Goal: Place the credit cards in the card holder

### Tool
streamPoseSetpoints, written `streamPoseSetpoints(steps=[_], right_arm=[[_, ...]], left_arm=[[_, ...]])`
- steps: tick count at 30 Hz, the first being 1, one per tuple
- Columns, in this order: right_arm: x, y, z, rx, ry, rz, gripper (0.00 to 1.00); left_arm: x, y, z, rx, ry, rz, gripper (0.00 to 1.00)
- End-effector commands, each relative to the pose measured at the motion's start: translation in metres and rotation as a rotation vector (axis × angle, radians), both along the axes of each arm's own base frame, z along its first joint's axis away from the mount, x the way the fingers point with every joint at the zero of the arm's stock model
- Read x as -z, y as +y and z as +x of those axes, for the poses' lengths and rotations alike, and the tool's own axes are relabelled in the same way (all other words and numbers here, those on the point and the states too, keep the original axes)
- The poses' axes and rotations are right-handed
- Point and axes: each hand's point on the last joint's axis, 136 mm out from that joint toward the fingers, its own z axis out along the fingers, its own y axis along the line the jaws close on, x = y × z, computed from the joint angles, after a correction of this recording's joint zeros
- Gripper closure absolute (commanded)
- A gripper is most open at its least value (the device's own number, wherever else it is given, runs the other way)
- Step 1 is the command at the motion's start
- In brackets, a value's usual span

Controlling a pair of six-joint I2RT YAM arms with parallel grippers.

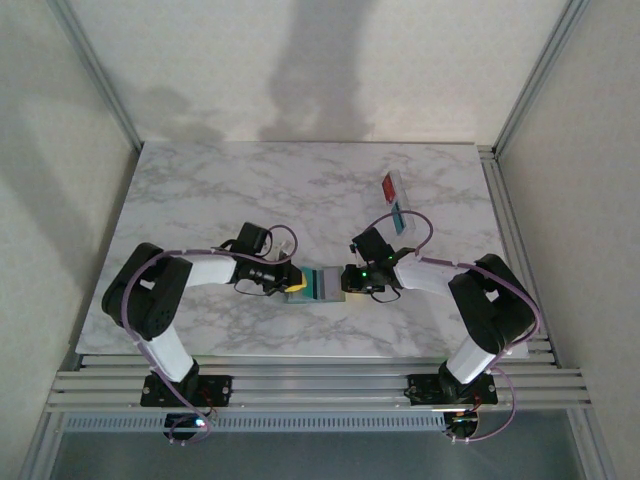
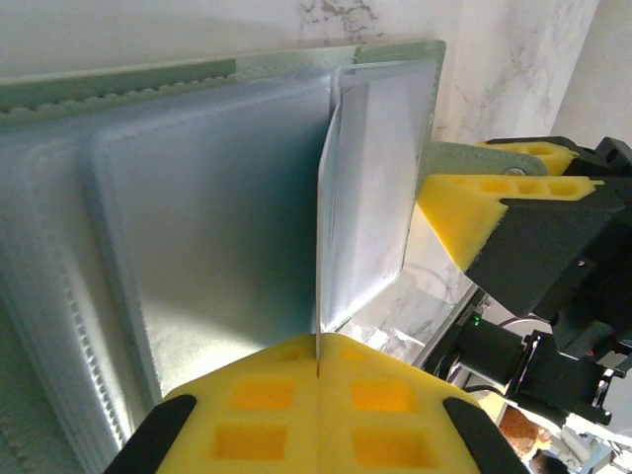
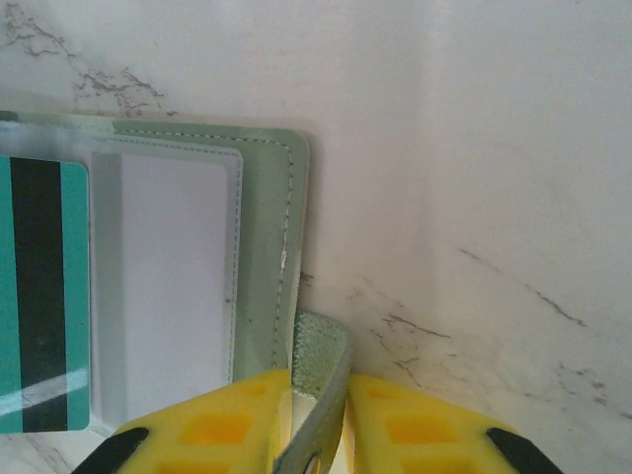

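Card holder (image 1: pixel 318 284) lies open on the marble table (image 1: pixel 250 190) near its front edge, between the two grippers. It is sage green with a stitched border and frosted clear sleeves, and a teal card (image 3: pixel 39 296) with a black stripe sits at its left side in the right wrist view. Left gripper (image 2: pixel 318 380) has its yellow pads closed tight on the teal card, seen edge-on. Right gripper (image 3: pixel 316 425) is part open around the green cover flap, and two more cards, red (image 1: pixel 390 187) and teal (image 1: pixel 402 216), lie well apart at the far right.
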Motion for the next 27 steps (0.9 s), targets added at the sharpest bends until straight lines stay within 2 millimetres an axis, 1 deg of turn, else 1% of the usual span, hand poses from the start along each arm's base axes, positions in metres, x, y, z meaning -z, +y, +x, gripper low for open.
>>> streamPoseSetpoints(steps=[1,17,24,27], right_arm=[[0.011,0.013,-0.012,-0.05,0.044,0.04,0.79],[0.012,0.015,-0.011,-0.05,0.042,0.049,0.79],[0.013,0.015,-0.011,-0.048,0.042,0.052,0.77],[0.013,0.015,-0.011,-0.049,0.038,0.054,0.77]], left_arm=[[0.006,0.002,-0.002,-0.015,0.034,-0.012,1.0],[-0.003,-0.008,0.001,-0.022,0.052,-0.097,1.0],[0.005,-0.006,0.0,-0.023,0.056,-0.072,1.0],[0.01,-0.002,0.001,-0.024,0.042,-0.025,1.0]])
